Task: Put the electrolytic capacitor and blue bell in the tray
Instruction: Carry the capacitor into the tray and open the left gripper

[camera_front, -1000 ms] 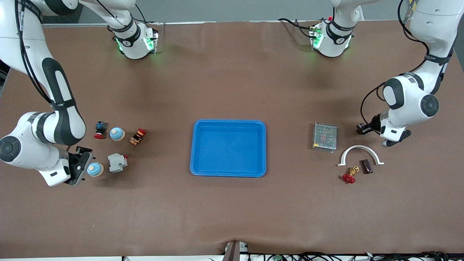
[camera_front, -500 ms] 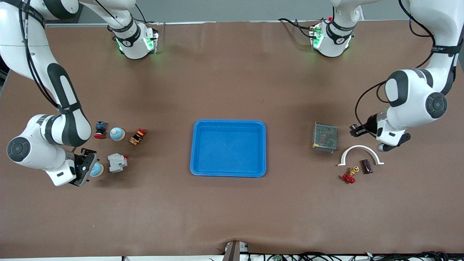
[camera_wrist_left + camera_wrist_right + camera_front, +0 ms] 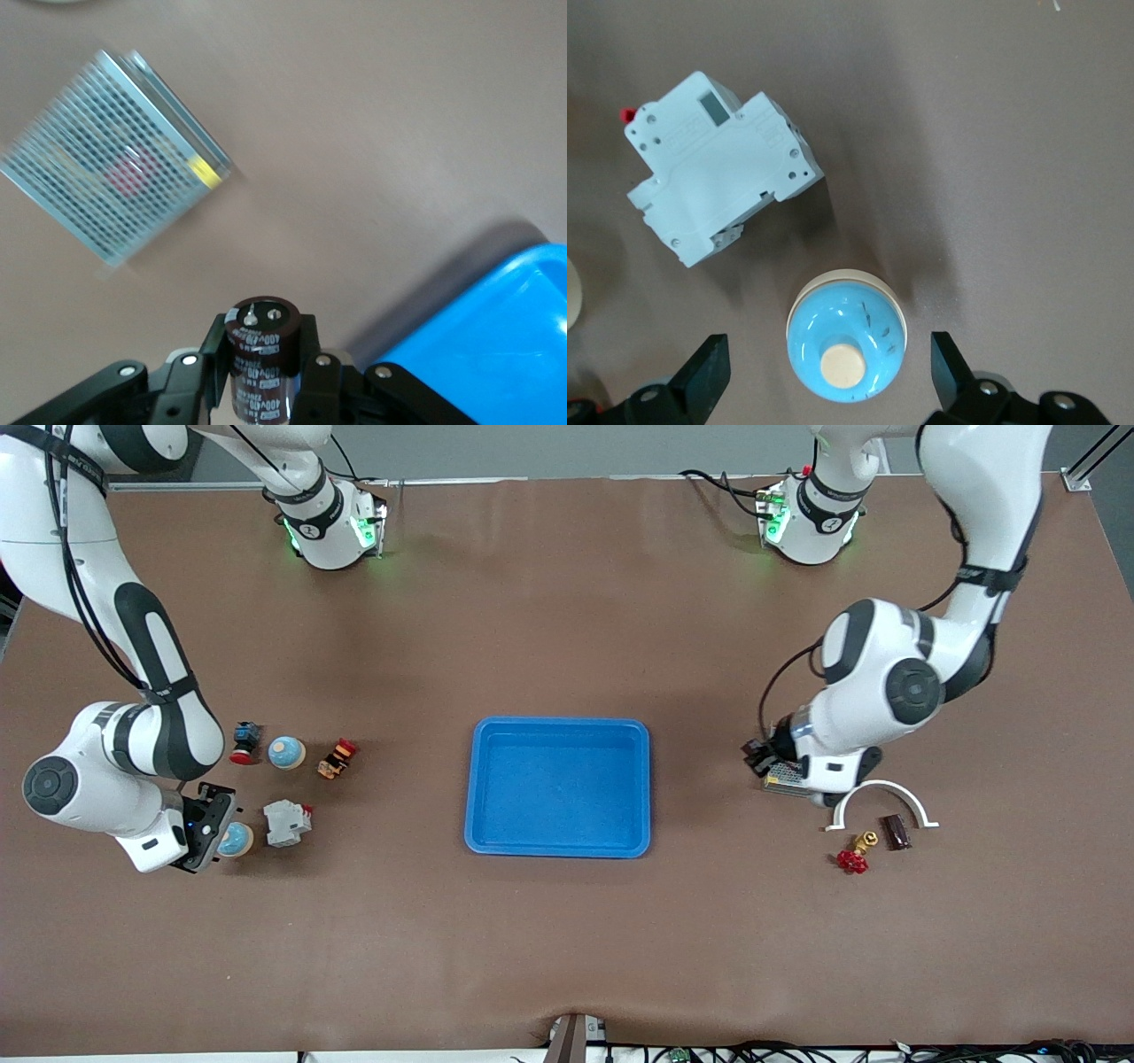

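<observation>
My left gripper (image 3: 758,758) is shut on a dark brown electrolytic capacitor (image 3: 261,341) and holds it in the air over the grey mesh box's edge nearest the tray. The bright-blue tray (image 3: 558,724) lies mid-table; its corner shows in the left wrist view (image 3: 509,350). My right gripper (image 3: 227,839) is open and low around a blue bell (image 3: 238,839), one finger on each side (image 3: 709,372), not touching the bell (image 3: 846,345). A second blue bell (image 3: 286,753) sits farther from the front camera.
The grey mesh box (image 3: 783,782), also in the left wrist view (image 3: 115,190), lies under my left hand. A white arch (image 3: 881,795), another dark capacitor (image 3: 896,831) and a red-handled valve (image 3: 852,856) lie nearby. A white breaker (image 3: 286,822), red button (image 3: 244,742) and orange part (image 3: 337,758) surround the bells.
My left gripper has carried the capacitor from the left arm's end of the table toward the tray, to over the mesh box. My right gripper has shifted slightly around the bell.
</observation>
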